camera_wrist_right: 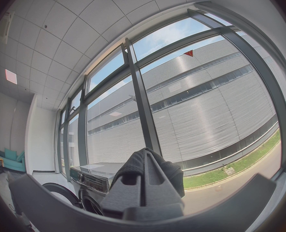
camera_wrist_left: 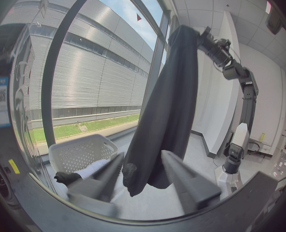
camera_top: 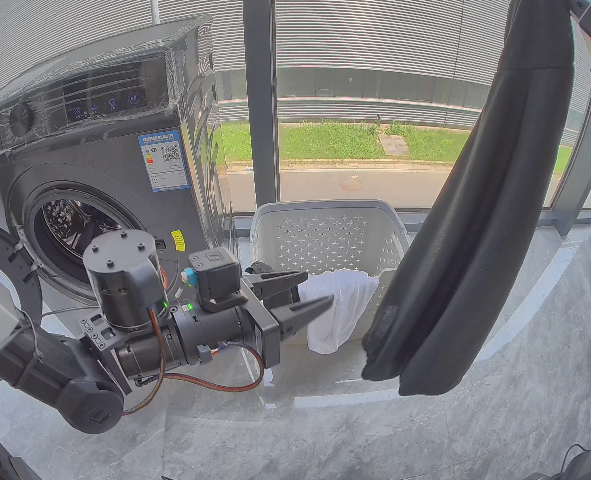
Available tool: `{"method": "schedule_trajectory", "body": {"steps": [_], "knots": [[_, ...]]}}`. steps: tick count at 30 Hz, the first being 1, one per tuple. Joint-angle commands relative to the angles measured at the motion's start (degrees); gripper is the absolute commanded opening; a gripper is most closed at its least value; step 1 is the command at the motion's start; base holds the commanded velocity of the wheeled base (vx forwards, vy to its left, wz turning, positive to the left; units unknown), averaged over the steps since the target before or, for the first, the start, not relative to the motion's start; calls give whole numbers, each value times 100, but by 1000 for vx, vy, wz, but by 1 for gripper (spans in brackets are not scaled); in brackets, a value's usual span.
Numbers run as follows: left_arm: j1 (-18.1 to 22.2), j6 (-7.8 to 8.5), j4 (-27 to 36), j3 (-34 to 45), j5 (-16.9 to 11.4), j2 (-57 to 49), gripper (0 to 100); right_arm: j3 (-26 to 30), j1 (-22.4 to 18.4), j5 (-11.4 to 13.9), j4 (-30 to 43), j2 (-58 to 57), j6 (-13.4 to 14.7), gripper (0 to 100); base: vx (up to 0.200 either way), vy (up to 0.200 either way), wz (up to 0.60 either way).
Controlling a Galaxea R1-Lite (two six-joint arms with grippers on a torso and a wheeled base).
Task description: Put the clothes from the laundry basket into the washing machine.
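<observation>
A long dark grey garment (camera_top: 482,221) hangs in the air from the upper right, its hem level with the white laundry basket (camera_top: 329,235) by the window. My right gripper (camera_wrist_right: 145,165) is shut on the garment's top fold (camera_wrist_right: 168,171), high above the floor. A white cloth (camera_top: 339,308) drapes over the basket's front rim, with a dark item (camera_wrist_left: 67,178) beside it. My left gripper (camera_top: 305,295) stands open just in front of the basket, near the white cloth, holding nothing. The washing machine (camera_top: 95,188) stands at the left with its round door (camera_top: 5,281) swung open.
A grey window pillar (camera_top: 261,88) rises behind the basket. Glass walls close the back and right. Grey marble floor (camera_top: 375,428) lies free in front of the basket and machine.
</observation>
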Motion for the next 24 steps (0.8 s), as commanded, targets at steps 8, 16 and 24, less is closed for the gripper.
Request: {"method": "schedule_trajectory", "body": {"steps": [8, 16, 24], "knots": [[-471, 159, -407, 643, -416, 834, 100, -111, 512, 9, 4, -84, -20, 0, 0, 0, 0], [-1087, 168, -635, 1012, -741, 948, 100, -700, 521, 0, 4, 118, -20, 0, 0, 0, 0], [-1148, 150, -618, 643, -556, 1590, 100, -859, 626, -26, 4, 135, -20, 0, 0, 0, 0]]}}
